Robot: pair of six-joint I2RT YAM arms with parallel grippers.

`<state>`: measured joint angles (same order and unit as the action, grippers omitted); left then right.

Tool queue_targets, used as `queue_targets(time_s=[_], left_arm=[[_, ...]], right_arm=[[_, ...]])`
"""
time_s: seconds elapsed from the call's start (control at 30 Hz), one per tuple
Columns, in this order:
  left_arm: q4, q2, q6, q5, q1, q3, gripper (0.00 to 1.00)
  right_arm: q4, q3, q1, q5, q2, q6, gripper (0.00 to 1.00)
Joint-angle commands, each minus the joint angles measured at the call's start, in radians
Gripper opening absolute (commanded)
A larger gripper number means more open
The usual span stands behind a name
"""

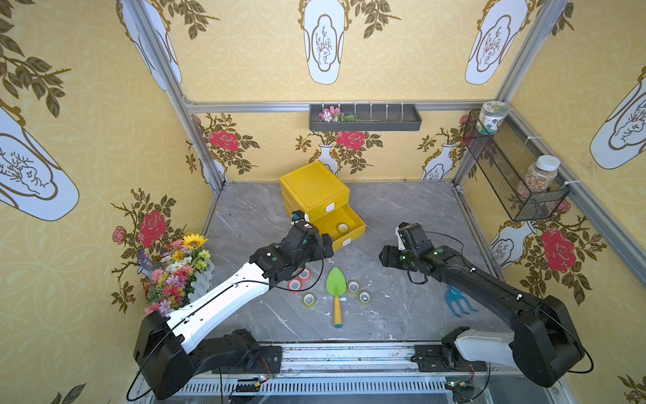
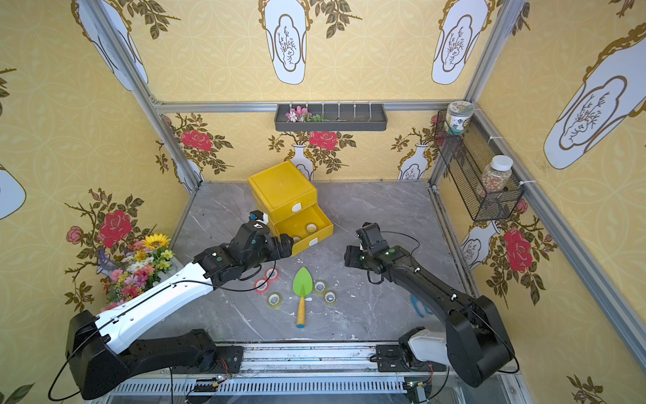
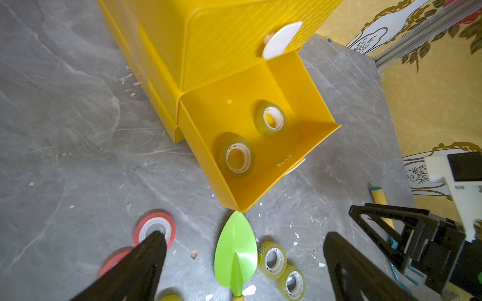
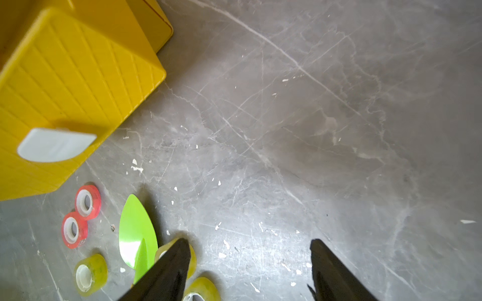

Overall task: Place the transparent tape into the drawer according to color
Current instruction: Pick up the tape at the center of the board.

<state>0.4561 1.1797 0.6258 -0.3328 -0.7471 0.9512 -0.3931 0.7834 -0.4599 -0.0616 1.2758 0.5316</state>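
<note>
The yellow cabinet's lower drawer [image 1: 360, 224] stands pulled out. Two yellowish transparent tape rolls [image 3: 270, 121] [image 3: 237, 157] lie flat inside it. My left gripper [image 3: 243, 235] hangs open and empty just in front of the drawer's near corner, also seen in a top view [image 1: 327, 245]. On the table lie two red rolls [image 1: 304, 274] [image 1: 295, 285] and three yellowish rolls [image 1: 309, 299] [image 1: 353, 286] [image 1: 364, 297]. My right gripper [image 4: 249, 241] is open and empty over bare table, right of the two nearest yellowish rolls [image 4: 193, 258].
A green trowel [image 1: 336, 285] lies between the loose rolls, its tip toward the drawer. A blue hand rake [image 1: 456, 300] sits under the right arm. A flower bouquet [image 1: 181, 269] stands at the table's left edge. The cabinet's upper drawer [image 1: 316, 206] is shut.
</note>
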Motion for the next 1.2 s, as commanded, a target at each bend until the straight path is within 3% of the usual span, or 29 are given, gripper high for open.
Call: queue_targets(time_s=[0.0, 0.33, 0.83, 1.17], left_arm=[[-0.023, -0.031, 0.039, 0.009, 0.000, -0.054, 1.00], [-0.032, -0.086, 0.081, 0.010, 0.000, -0.189, 1.00], [-0.020, -0.083, 0.063, -0.006, 0.002, -0.189, 1.00], [-0.026, -0.057, 0.058, 0.005, 0.002, -0.187, 1.00]], right_arm=[[0.025, -0.011, -0.024, -0.013, 0.010, -0.021, 0.77], [-0.003, -0.006, -0.157, -0.018, 0.087, -0.045, 0.77], [-0.122, 0.028, -0.382, -0.025, 0.187, -0.069, 0.76], [-0.162, 0.061, -0.442, 0.053, 0.251, -0.069, 0.74]])
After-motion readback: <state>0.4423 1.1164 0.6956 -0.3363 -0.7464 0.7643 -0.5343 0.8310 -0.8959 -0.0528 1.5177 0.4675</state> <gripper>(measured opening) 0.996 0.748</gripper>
